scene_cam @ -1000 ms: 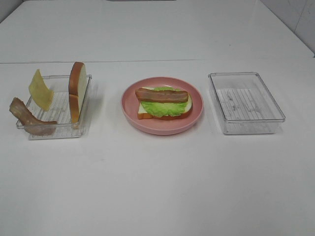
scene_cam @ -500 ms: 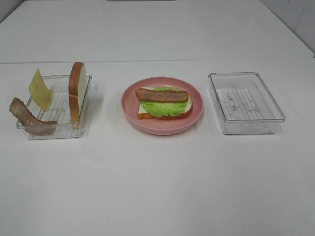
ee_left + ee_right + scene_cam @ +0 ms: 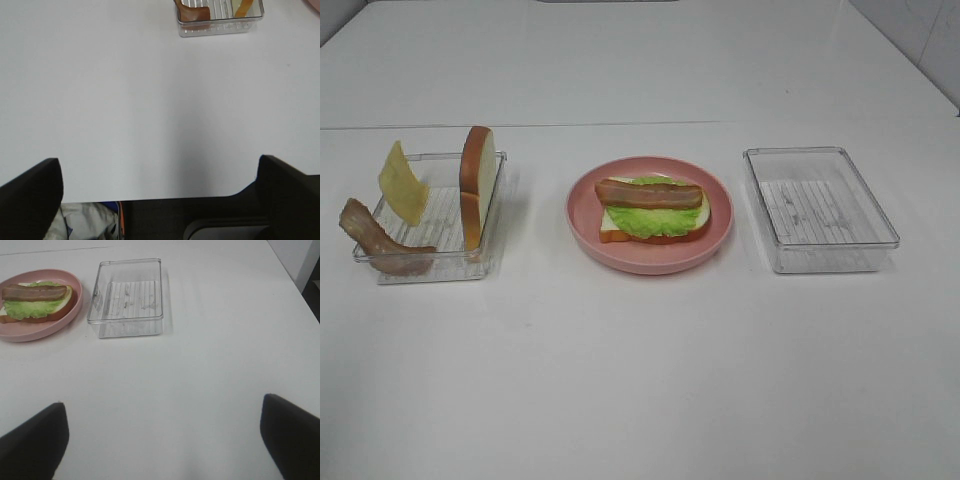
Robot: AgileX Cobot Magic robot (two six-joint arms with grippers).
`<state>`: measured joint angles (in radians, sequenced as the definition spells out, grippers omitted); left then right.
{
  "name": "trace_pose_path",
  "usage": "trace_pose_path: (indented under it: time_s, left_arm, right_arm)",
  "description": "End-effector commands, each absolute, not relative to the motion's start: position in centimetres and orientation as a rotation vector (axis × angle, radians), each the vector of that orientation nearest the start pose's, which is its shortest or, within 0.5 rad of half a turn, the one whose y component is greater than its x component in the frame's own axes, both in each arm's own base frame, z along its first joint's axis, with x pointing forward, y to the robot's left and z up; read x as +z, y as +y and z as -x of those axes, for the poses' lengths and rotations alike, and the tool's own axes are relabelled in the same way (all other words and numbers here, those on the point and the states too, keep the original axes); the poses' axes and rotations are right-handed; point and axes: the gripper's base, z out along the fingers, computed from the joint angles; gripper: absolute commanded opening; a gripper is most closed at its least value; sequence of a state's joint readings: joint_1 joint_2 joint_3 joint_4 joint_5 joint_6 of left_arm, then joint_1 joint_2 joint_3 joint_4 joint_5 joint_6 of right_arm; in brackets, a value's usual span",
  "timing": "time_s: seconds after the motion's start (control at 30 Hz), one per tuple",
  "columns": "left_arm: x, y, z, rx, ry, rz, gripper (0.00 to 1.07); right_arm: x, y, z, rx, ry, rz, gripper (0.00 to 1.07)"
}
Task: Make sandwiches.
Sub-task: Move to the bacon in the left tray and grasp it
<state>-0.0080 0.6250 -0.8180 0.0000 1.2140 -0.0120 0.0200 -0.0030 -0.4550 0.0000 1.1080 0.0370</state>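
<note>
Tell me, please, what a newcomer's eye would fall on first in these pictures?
The pink plate in the centre stands out, bearing an unfinished sandwich: bread, green lettuce, a bacon strip on top. The left clear tray holds an upright bread slice, a cheese square and another bacon strip; the right clear tray is empty.

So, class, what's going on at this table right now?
Nothing is being handled. The left tool and right tool are open over bare table. On the pink plate sits a half-built sandwich: bottom bread, lettuce, bacon. The left tray holds a spare bread slice, cheese and a second bacon strip. The right tray holds no food.
</note>
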Motion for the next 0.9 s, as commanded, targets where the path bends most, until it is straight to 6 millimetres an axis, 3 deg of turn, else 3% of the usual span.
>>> trace_pose_path:
  time_s: [0.03,0.1,0.13,0.17,0.2,0.23,0.27,0.33,0.37,0.43,0.47,0.53,0.63,0.67,0.73,0.8,0.9]
  left_arm:
    - [34.1,0.1,-12.7,0.032,2.725,0.009,1.00]
    - [34.1,0.2,-13.7,0.050,2.745,0.006,1.00]
    - [33.7,0.5,-16.3,0.099,2.800,-0.001,1.00]
    - [33.4,0.5,-17.6,0.118,2.830,-0.005,1.00]
    - [33.4,0.5,-17.6,0.118,2.830,-0.005,1.00]
    - [32.8,0.6,-19.8,0.138,2.885,-0.012,1.00]
    - [32.8,0.6,-19.8,0.138,2.885,-0.012,1.00]
    - [31.4,0.6,-23.1,0.148,2.945,-0.037,1.00]
    - [31.4,0.6,-23.1,0.148,2.945,-0.037,1.00]
    - [29.4,0.4,-27.2,0.126,2.992,-0.041,1.00]
    - [29.4,0.4,-27.2,0.126,2.992,-0.041,1.00]
    - [28.5,0.3,-30.2,0.124,3.006,-0.055,1.00]
    - [28.1,0.4,-31.4,0.127,2.997,-0.057,1.00]
    - [27.4,0.3,-33.2,0.123,2.991,-0.051,1.00]
    - [26.9,0.2,-34.1,0.110,2.999,-0.043,1.00]
    - [25.1,-0.4,-36.5,0.016,3.039,-0.010,1.00]
    - [23.8,-0.8,-37.7,-0.055,3.058,0.022,1.00]
  right_arm:
    - [26.1,0.0,0.6,0.031,2.096,-0.014,0.98]
    - [26.1,0.0,0.6,0.031,2.096,-0.014,0.98]
    - [26.1,0.0,0.6,0.031,2.096,-0.014,0.98]
    - [26.1,0.0,0.6,0.031,2.096,-0.014,0.98]
    - [26.1,0.0,0.6,0.031,2.096,-0.014,0.98]
    - [26.1,0.0,0.6,0.031,2.096,-0.014,0.98]
    - [26.1,0.0,0.6,0.031,2.096,-0.014,0.98]
    - [26.1,0.0,0.6,0.031,2.096,-0.014,0.98]
    - [26.1,0.0,0.6,0.031,2.096,-0.014,0.98]
    - [26.1,0.0,0.6,0.031,2.096,-0.014,0.98]
    - [26.1,0.0,0.6,0.031,2.096,-0.014,0.98]
    - [26.1,0.0,0.6,0.031,2.096,-0.014,0.98]
    - [26.1,0.0,0.6,0.031,2.096,-0.014,0.98]
    - [26.1,0.0,0.6,0.031,2.096,-0.014,0.98]
    - [26.1,0.0,0.6,0.031,2.096,-0.014,0.98]
    - [26.1,0.0,0.6,0.031,2.096,-0.014,0.98]
    - [26.1,0.0,0.6,0.031,2.096,-0.014,0.98]
